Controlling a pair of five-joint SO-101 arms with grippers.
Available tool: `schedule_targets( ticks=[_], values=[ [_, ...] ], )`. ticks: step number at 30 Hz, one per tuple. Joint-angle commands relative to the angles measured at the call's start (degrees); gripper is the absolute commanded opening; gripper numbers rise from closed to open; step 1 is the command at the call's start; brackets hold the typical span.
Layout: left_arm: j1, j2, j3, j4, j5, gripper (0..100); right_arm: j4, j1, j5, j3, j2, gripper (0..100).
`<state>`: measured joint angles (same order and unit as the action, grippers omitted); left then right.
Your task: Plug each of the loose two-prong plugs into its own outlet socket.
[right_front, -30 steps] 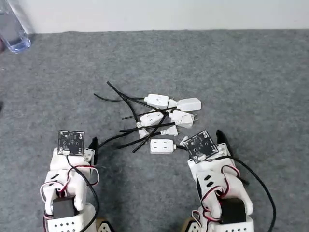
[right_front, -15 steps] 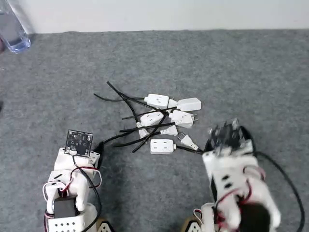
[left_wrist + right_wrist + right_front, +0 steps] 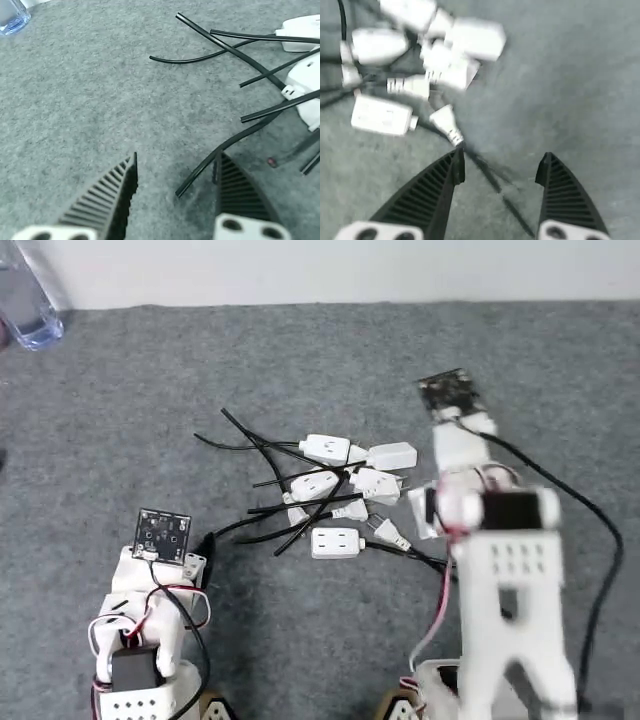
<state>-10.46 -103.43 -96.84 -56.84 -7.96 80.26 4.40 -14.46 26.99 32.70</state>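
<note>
**Both pincers released, plugs and sockets heaped mid-bench**

Far left, at the back of the grey bench (image 3: 150,390): a clear bottle (image 3: 25,300).

My left arm sits at the near left edge. The left pincer (image 3: 176,157) is released, with its fingers spread and nothing in them, low over the bench. The cut end of a black cord (image 3: 210,160) lies in line with the gap between the fingers. More cords fan out beyond it toward the white parts.

Mid-bench is the heap, with cords crossing through it:
- The back socket (image 3: 328,448) has the back plug (image 3: 392,455) butted against its right end. I can't tell whether it's seated.
- The middle socket (image 3: 315,483) has the middle plug (image 3: 378,484) just to its right.
- The near socket (image 3: 335,541) lies at the front of the heap. The loose plug (image 3: 385,530) is just beside its right end, not inserted.

My right arm is stretched out over the bench, just right of the heap. The right pincer (image 3: 503,153) is released and empty above the bench. The loose plug sits just beside one fingertip (image 3: 457,155), and its cord runs through the gap. The wrist view is blurred.
</note>
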Motion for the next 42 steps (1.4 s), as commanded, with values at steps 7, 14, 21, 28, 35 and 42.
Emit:
schedule_targets(
  ticks=[7, 14, 21, 28, 35, 42],
  values=[
    [0.44, -0.62, 0.40, -0.09, 0.62, 24, -4.62, 3.82, -15.47, -4.57, -26.95, 22.1],
    [0.44, -0.62, 0.40, -0.09, 0.70, 24, -5.67, 4.88, -16.88, -13.01, -38.37, 22.3],
    [0.44, -0.62, 0.40, 0.97, 0.79, 24, -5.14, 9.98, -27.08, -12.84, -41.01, 22.3],
    [0.44, -0.62, 0.40, 0.97, 0.62, 24, -6.29, 9.45, -28.75, -10.46, -41.45, 22.2],
    [0.44, -0.62, 0.40, 0.88, 0.62, 24, -10.33, 6.55, -35.16, -8.00, -44.62, 22.1],
    [0.53, -0.62, 0.40, 0.97, 0.62, 24, -11.12, 6.73, -35.43, -8.26, -45.93, 16.4]
  ],
)
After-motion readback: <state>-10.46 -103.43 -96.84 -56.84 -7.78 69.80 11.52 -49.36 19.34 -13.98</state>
